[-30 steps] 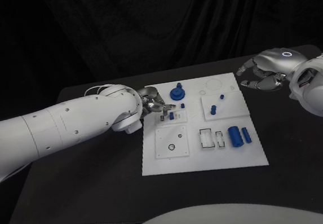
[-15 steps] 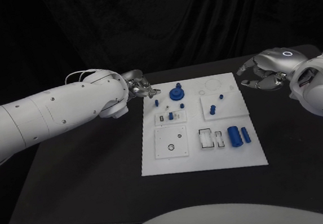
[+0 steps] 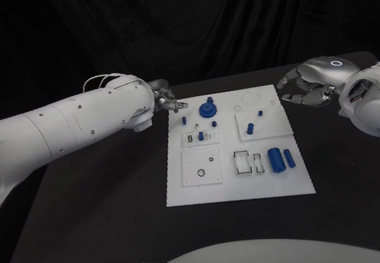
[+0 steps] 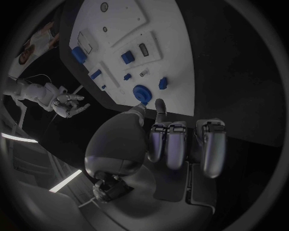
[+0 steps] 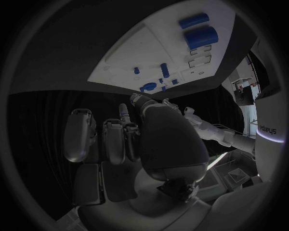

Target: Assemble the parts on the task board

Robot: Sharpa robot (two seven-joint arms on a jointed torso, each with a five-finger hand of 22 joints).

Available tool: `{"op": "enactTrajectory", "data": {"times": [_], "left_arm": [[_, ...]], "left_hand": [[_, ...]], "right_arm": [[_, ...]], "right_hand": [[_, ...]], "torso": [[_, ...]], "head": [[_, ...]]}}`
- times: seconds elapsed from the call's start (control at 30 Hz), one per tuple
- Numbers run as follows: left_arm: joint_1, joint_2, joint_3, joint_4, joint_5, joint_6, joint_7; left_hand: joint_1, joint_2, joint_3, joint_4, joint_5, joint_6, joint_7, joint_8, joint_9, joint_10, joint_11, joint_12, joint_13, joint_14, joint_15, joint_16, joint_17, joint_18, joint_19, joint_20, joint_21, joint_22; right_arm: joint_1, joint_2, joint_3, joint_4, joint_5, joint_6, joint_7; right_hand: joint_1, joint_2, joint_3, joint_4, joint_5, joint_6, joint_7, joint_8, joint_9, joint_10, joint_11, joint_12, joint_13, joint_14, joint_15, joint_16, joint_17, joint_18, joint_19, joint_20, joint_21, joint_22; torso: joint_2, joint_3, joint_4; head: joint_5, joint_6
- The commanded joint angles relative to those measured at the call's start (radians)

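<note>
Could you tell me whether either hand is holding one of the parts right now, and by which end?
Nothing is held. The left hand hovers by the task board with its fingers bare; the right hand is beside it, curled on nothing.

1. The flat white rectangular task board (image 3: 240,187) lies at the middle of the black counter (image 3: 96,212).
2. On the board, a round blue knobbed part (image 3: 208,108) stands at 12 o'clock.
3. Two blue cylinder parts (image 3: 282,158) lie at 4 o'clock.
4. The silver left hand (image 3: 165,99) is off the board at 10 o'clock, the silver right hand (image 3: 305,86) at 2 o'clock.
</note>
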Motion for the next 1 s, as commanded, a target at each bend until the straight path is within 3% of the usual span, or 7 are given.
{"op": "enactTrajectory", "data": {"times": [0.03,0.17,0.3,0.43,0.73,1.0], "left_arm": [[-0.006,0.015,0.0,-0.023,-0.006,0.059,0.004],[-0.014,0.033,0.0,-0.054,-0.006,0.075,0.009],[-0.019,0.043,0.0,-0.072,-0.006,0.089,0.009],[-0.024,0.051,0.0,-0.085,-0.006,0.102,0.007],[-0.03,0.062,0.001,-0.104,-0.006,0.117,0.007],[-0.035,0.068,0.001,-0.114,-0.006,0.138,0.004]], "left_hand": [[-0.022,0.003,-0.015,0.002,-0.025,-0.007,0.002,-0.002,-0.003,0.104,0.01,0.003,0.26,0.107,0.009,0.003,0.263,-0.001,0.083,0.009,-0.001,0.246],[-0.039,0.006,-0.027,0.001,-0.046,-0.01,0.004,-0.002,-0.006,0.104,0.013,0.003,0.26,0.107,0.011,0.003,0.263,0.0,0.081,0.011,-0.004,0.245],[-0.043,0.007,-0.03,0.001,-0.051,-0.011,0.004,-0.003,-0.007,0.104,0.013,0.003,0.26,0.107,0.012,0.003,0.263,0.001,0.079,0.012,-0.009,0.243],[-0.043,0.007,-0.031,0.001,-0.051,-0.012,0.005,-0.004,-0.007,0.104,0.013,0.003,0.26,0.107,0.012,0.003,0.263,0.002,0.078,0.012,-0.01,0.243],[-0.033,0.012,-0.029,-0.004,-0.039,-0.015,0.005,-0.005,-0.01,0.104,0.015,0.003,0.26,0.107,0.014,0.003,0.263,0.003,0.076,0.014,-0.015,0.241],[-0.019,0.014,-0.027,-0.008,-0.017,-0.016,0.006,-0.006,-0.013,0.104,0.015,0.003,0.26,0.107,0.015,0.003,0.263,0.004,0.072,0.016,-0.021,0.239]], "right_arm": [[-0.002,0.0,0.001,0.0,0.001,-0.014,-0.004],[-0.002,0.002,0.001,0.0,0.001,-0.014,-0.004],[-0.002,0.004,0.001,0.001,0.001,-0.017,-0.004],[-0.002,0.005,0.001,0.001,0.001,-0.017,-0.003],[-0.002,0.007,0.001,0.001,0.001,-0.016,-0.003],[-0.002,0.008,0.001,0.001,0.001,-0.011,-0.006]], "right_hand": [[0.004,-0.001,0.005,0.001,-0.006,0.007,-0.003,-0.004,-0.001,0.087,0.005,-0.003,0.25,0.072,0.007,-0.002,0.179,0.009,-0.005,0.0,-0.003,0.178],[0.004,-0.001,0.005,0.001,-0.006,0.007,-0.003,-0.004,-0.001,0.087,0.005,-0.003,0.25,0.072,0.007,-0.002,0.179,0.009,-0.005,0.0,-0.003,0.178],[0.004,-0.001,0.005,0.001,-0.006,0.007,-0.003,-0.004,-0.001,0.087,0.005,-0.003,0.25,0.072,0.007,-0.002,0.179,0.009,-0.005,0.0,-0.003,0.178],[0.004,-0.001,0.005,0.001,-0.006,0.007,-0.003,-0.004,-0.001,0.087,0.005,-0.003,0.25,0.072,0.007,-0.002,0.179,0.009,-0.005,0.0,-0.003,0.178],[0.004,-0.001,0.005,0.001,-0.006,0.007,-0.003,-0.004,-0.001,0.087,0.005,-0.003,0.25,0.072,0.007,-0.002,0.179,0.009,-0.005,0.0,-0.003,0.178],[0.004,-0.001,0.005,0.001,-0.006,0.007,-0.003,-0.004,-0.001,0.087,0.005,-0.003,0.25,0.072,0.007,-0.002,0.179,0.009,-0.005,0.0,-0.003,0.178]], "torso": [[0.004,-0.0031,-0.0014],[0.007,-0.0052,-0.0026],[0.006,-0.0042,-0.004],[0.008,-0.0054,-0.0057],[0.006,-0.0031,-0.0042],[0.005,-0.0041,-0.0025]], "head": [[-0.001,0.0],[0.0,0.0],[0.001,0.0],[0.003,0.0],[0.0,0.0],[0.0,0.0]]}}
